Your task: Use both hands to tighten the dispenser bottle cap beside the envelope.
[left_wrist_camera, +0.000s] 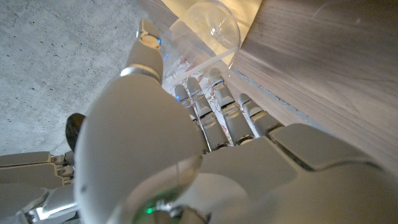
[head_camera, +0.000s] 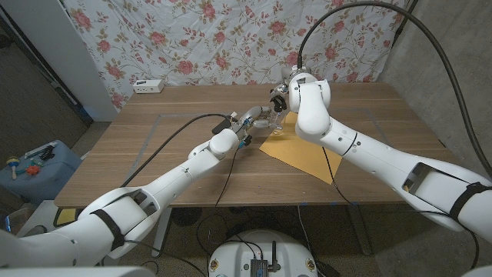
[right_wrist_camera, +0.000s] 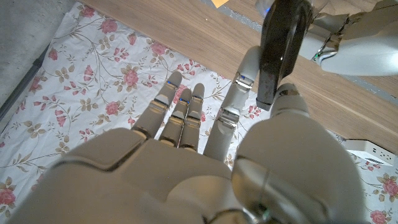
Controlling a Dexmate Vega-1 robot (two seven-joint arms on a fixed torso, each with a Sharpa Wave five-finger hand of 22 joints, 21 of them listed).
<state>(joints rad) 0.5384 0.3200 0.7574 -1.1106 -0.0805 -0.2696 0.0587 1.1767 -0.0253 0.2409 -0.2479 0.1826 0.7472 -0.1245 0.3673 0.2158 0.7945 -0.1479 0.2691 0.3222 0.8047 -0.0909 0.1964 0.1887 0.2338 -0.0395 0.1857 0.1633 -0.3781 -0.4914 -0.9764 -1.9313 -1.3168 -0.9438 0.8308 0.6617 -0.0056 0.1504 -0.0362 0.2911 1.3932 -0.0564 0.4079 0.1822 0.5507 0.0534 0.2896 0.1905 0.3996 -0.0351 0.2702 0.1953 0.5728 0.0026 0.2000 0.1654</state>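
Mid-task: left hand (left_wrist_camera: 186, 124) wraps the clear dispenser bottle (left_wrist_camera: 205, 31) at the envelope (head_camera: 304, 154) edge, right hand (right_wrist_camera: 211, 124) pinches the dark pump cap (right_wrist_camera: 280, 50) on top, so tightening looks underway, finish unconfirmed.

Bottle (head_camera: 274, 121) at table (head_camera: 154, 154) centre, touching envelope's (head_camera: 300, 152) far-left corner, left hand (head_camera: 254, 121) on its left, right hand (head_camera: 283, 94) over its top; power strip (head_camera: 147, 86) far left at table's back edge.

floral cloth (head_camera: 231, 42) backdrop | grey wall (head_camera: 442, 54) | wooden table (head_camera: 169, 146)
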